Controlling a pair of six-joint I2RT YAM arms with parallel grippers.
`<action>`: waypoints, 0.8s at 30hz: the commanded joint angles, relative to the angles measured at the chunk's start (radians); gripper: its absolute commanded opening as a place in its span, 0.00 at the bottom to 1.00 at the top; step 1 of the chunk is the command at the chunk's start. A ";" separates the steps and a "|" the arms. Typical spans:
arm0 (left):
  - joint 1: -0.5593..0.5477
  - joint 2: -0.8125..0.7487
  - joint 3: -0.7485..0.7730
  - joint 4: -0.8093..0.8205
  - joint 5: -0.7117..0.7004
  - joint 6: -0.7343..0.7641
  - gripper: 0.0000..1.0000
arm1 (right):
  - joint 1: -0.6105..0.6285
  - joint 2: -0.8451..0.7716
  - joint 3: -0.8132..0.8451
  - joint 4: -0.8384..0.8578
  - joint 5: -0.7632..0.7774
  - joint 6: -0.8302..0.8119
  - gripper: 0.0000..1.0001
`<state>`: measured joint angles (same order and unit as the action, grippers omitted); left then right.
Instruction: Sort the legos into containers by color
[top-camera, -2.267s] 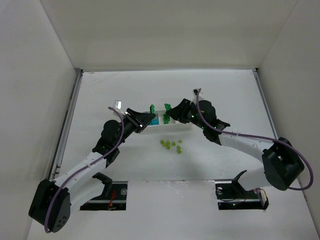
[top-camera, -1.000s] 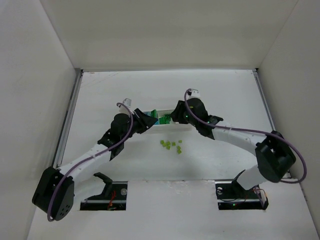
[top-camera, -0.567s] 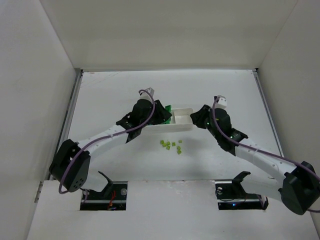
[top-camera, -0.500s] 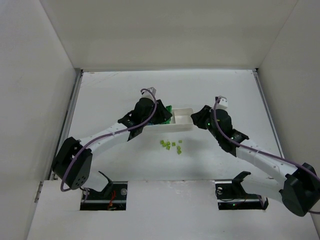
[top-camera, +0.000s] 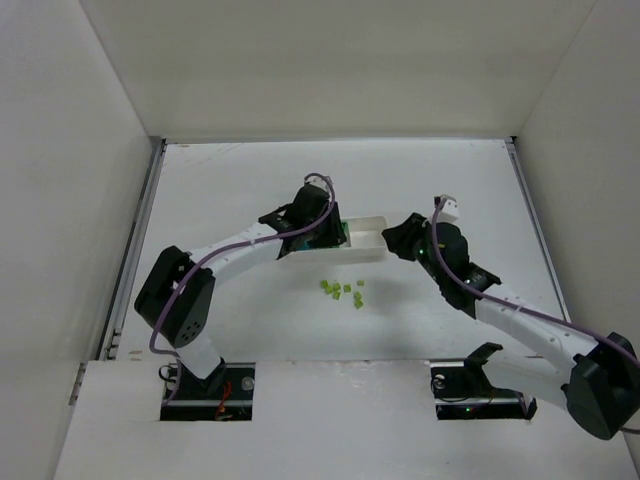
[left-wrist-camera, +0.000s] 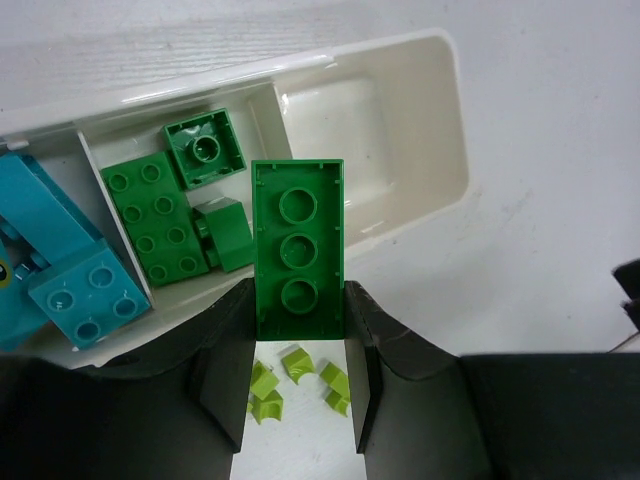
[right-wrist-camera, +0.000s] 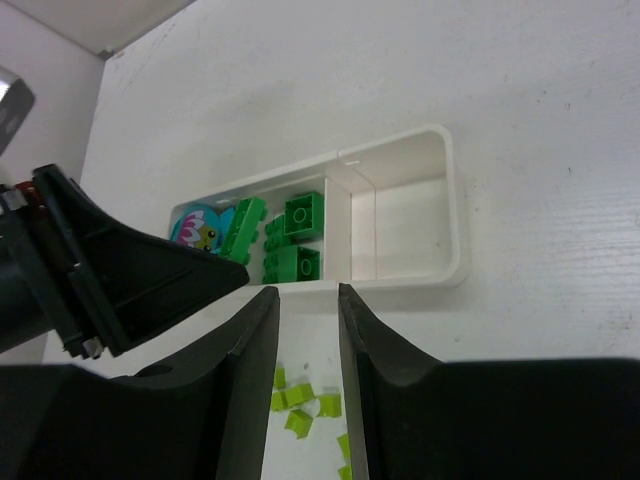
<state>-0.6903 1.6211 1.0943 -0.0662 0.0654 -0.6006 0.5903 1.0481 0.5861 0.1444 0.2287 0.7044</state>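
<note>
My left gripper (left-wrist-camera: 298, 296) is shut on the long bright green brick (left-wrist-camera: 297, 240), held over the white tray (left-wrist-camera: 452, 150) at the wall between its middle and right compartments. The middle compartment holds several green bricks (left-wrist-camera: 160, 215). The left one holds the cyan-blue bricks (left-wrist-camera: 70, 270). The right compartment (left-wrist-camera: 365, 130) holds nothing. Small yellow-green pieces (left-wrist-camera: 290, 375) lie on the table before the tray, also in the top view (top-camera: 342, 290). My right gripper (right-wrist-camera: 308, 295) is narrowly open and empty, near the tray's (right-wrist-camera: 455, 230) front edge; in the top view it (top-camera: 392, 234) is at the tray's right end.
The left gripper (top-camera: 328, 233) covers the tray's left and middle compartments in the top view. White walls enclose the table on three sides. The left gripper's black body (right-wrist-camera: 110, 280) fills the left of the right wrist view.
My left gripper has swung right along the tray with the green brick in it. My right gripper has pulled back from over the tray to its right end.
</note>
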 joint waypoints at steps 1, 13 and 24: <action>-0.002 0.020 0.071 -0.066 0.001 0.058 0.20 | 0.001 -0.037 -0.015 0.070 -0.015 0.004 0.36; 0.004 0.046 0.102 -0.080 -0.059 0.090 0.37 | 0.004 -0.039 -0.019 0.073 -0.017 -0.005 0.38; 0.008 0.001 0.093 -0.070 -0.090 0.091 0.41 | 0.048 -0.039 -0.017 0.055 -0.017 -0.017 0.36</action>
<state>-0.6849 1.6905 1.1564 -0.1421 0.0044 -0.5274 0.6224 1.0214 0.5594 0.1650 0.2157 0.7029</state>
